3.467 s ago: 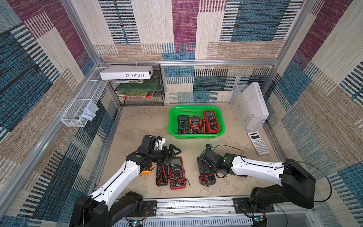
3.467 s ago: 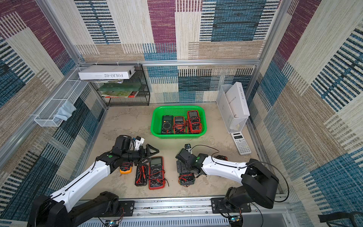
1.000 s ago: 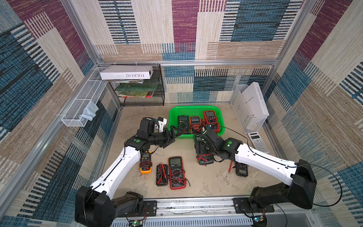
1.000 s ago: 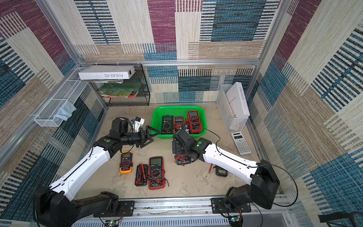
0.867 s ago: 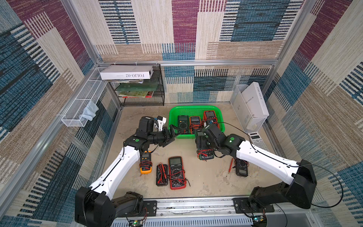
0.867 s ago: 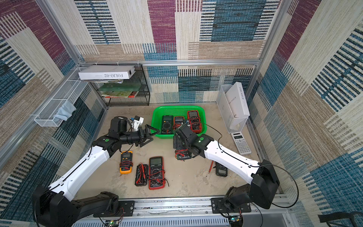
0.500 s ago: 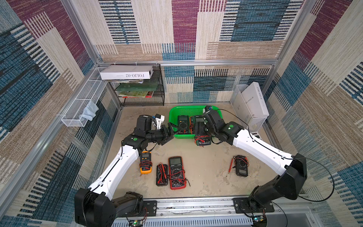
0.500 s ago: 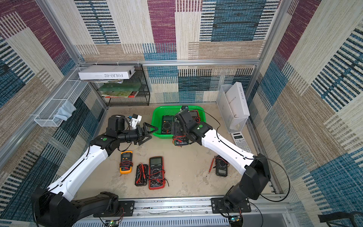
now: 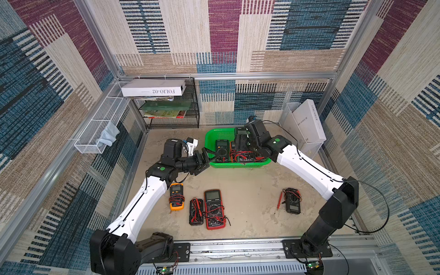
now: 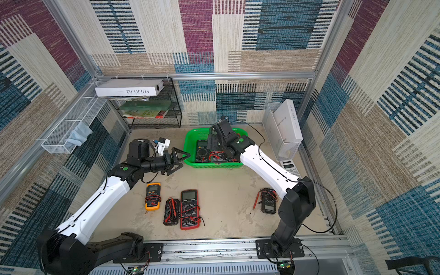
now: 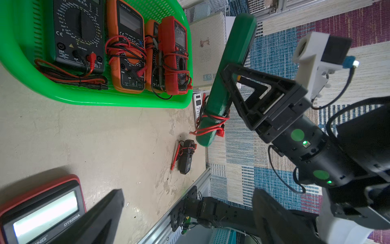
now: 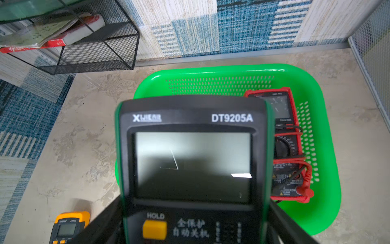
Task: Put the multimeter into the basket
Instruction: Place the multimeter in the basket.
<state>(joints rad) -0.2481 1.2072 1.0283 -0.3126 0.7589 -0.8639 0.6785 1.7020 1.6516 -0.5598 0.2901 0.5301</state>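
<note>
Right wrist view showed the right gripper (image 12: 195,211) clamped on the green-cased black rectangular multimeter (image 12: 193,164), with the bright green perforated plastic basket (image 12: 232,68) below it. The left gripper (image 10: 182,162) stood with jaws apart, empty. Carrying seemed nearly done; next, lowering and release.

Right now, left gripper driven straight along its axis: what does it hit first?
Probably the green-cased multimeter held by the right gripper above the basket; the left wrist view puts it ahead of the open left gripper. Height is unclear, so the basket rim could come first.
</note>
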